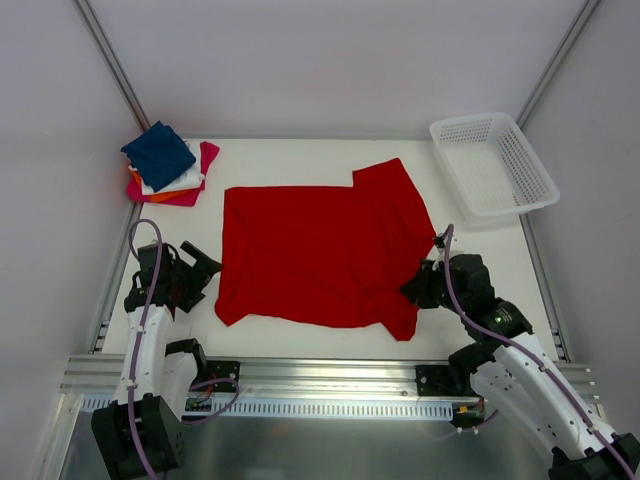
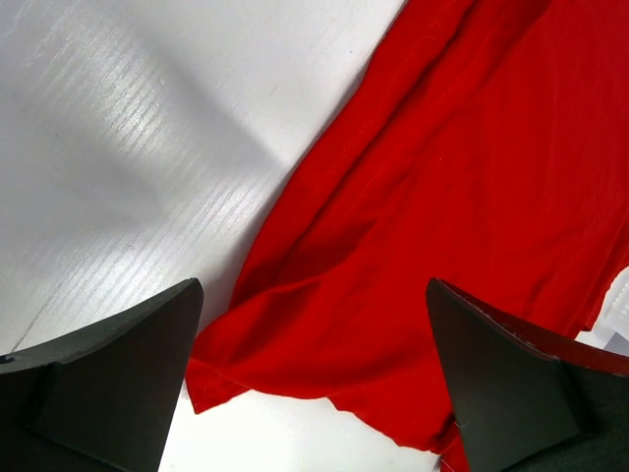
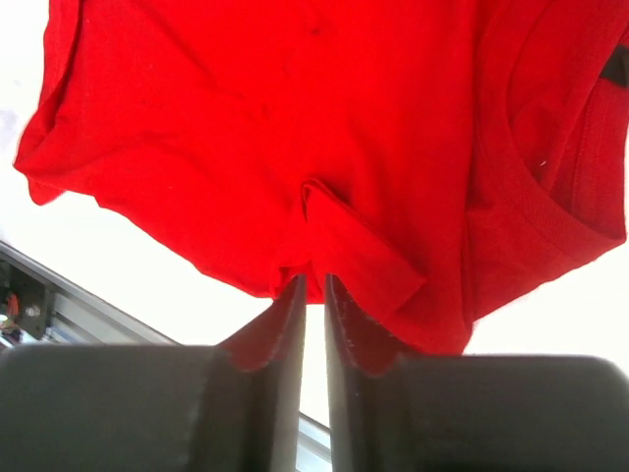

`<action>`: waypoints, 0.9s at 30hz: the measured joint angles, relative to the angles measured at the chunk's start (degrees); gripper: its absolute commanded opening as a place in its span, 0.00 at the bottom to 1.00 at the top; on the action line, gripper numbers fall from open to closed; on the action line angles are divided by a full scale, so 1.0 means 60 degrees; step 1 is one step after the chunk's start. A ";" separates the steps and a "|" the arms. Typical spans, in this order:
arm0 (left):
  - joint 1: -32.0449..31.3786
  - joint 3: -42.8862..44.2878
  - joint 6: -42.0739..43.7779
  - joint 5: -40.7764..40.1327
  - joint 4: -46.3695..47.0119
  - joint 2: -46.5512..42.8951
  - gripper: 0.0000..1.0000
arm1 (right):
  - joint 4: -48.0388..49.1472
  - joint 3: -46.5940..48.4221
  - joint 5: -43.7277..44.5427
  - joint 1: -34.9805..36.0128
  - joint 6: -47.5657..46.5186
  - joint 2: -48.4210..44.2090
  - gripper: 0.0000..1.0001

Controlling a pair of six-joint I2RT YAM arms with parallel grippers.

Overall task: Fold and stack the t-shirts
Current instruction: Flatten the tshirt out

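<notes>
At the lower right of the top view, the right gripper (image 1: 412, 290) sits at the red t-shirt's (image 1: 320, 250) near edge. Only its wrist view shows the fingers (image 3: 280, 324) a thin slit apart at a small fold, though whether they nip cloth I cannot tell, and the ribbed neckline (image 3: 550, 202). The left gripper (image 1: 205, 265) gapes wide, empty, beside the shirt's lower left corner. The shirt lies flat mid-frame, long axis left-right, neck rightward. Folded tees (image 1: 165, 165) are stacked at upper left.
</notes>
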 measured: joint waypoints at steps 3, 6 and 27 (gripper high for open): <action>0.0000 -0.0025 0.0000 0.0004 0.0004 0.0000 0.99 | 0.0007 0.0000 -0.0011 0.0000 0.0015 0.0000 0.21; 0.0000 -0.0025 0.0000 0.0004 0.0015 0.0000 0.99 | 0.0011 0.0000 0.0007 0.0000 0.0004 0.0004 0.28; 0.0000 -0.0029 0.0000 0.0011 0.0051 0.0062 0.99 | 0.1137 -0.1818 0.0816 0.0000 0.0412 0.0590 0.26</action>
